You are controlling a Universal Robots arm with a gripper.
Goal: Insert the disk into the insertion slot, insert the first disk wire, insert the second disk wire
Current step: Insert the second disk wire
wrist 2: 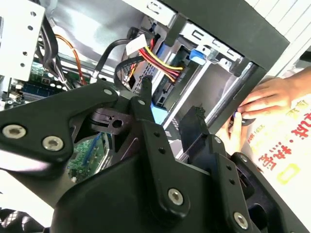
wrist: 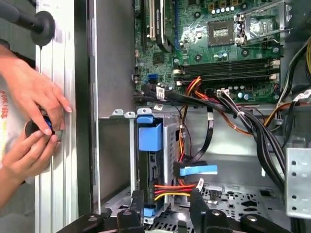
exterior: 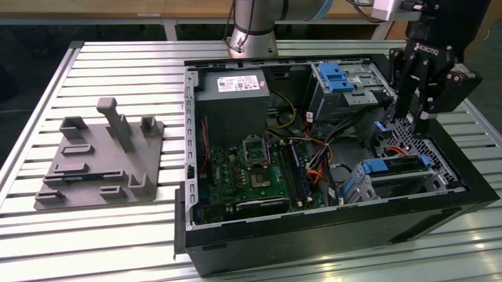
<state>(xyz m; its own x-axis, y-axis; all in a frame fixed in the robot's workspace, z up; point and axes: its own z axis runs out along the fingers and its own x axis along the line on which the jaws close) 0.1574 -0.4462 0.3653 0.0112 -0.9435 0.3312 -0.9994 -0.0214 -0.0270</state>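
slatted metal counter (exterior: pixel 117 64) holds a big open computer case (exterior: pixel 314 247). our claw (exterior: pixel 413 117) hangs over the case's side on the exterior view's right, fingers apart, holding nothing. near it, the insertion slot (exterior: pixel 408 183) already has the disk (exterior: pixel 392 166) sitting inside. a person's hands (wrist: pixel 34 121) are busy just outside the case wall. red and yellow wires (wrist: pixel 170 190) show between the claw's fingers in the first wrist view. we think the claw could catch these loose wires and tug them, a plug could go in crooked, or the hands could get bumped.
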